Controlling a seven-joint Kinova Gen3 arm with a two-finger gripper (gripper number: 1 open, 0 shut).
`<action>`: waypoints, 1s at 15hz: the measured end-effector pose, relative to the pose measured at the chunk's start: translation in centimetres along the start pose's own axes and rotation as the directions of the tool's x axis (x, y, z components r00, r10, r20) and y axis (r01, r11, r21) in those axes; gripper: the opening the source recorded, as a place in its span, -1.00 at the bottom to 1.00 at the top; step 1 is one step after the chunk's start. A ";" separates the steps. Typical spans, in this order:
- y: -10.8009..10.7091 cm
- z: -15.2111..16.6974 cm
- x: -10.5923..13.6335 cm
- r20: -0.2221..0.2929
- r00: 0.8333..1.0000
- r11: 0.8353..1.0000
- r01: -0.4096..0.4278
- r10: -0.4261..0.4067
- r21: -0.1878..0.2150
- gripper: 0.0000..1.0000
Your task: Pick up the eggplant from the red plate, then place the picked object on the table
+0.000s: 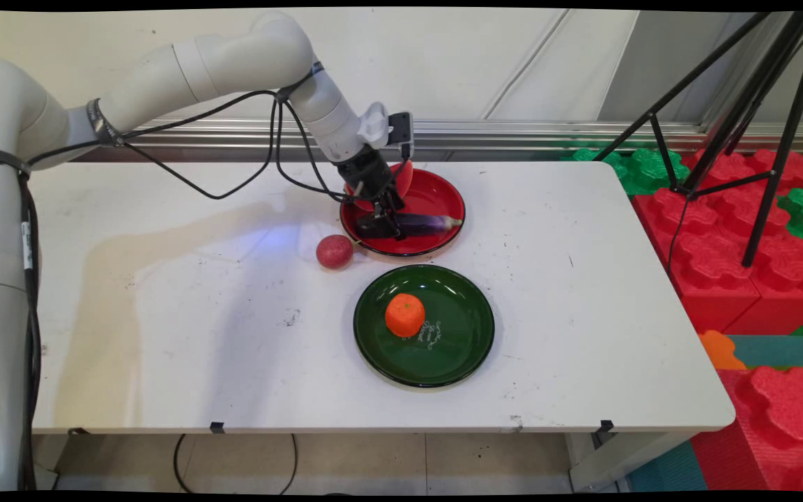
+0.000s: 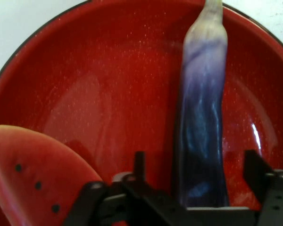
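The black two-finger claw [image 2: 200,188] is held apart, astride the glossy purple plastic eggplant [image 2: 203,117] lying in the round red plate [image 1: 443,202], upper centre. Centring before closure is advised.

My own gripper [image 1: 386,222] covers the fat end of the eggplant [image 1: 429,223] from the main cam, and most of the watermelon slice [image 1: 401,178] is tucked behind my wrist. Hand cam chops off the red plate [image 2: 108,70] on every side, can't read the green plate's [image 1: 464,348] lettering either
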 end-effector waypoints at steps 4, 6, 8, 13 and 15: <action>0.0 0.1 0.1 -0.003 1.000 1.000 -0.007 0.007 -0.007 -1.00; 0.0 0.1 0.1 -0.005 1.000 1.000 -0.008 0.008 -0.008 -1.00; 0.1 0.0 0.2 -0.006 1.000 1.000 -0.010 0.010 -0.008 -1.00; 0.1 -0.3 0.0 -0.009 1.000 1.000 -0.006 0.005 -0.008 -1.00; 0.2 -0.5 -0.1 -0.015 1.000 1.000 0.001 -0.002 -0.004 -1.00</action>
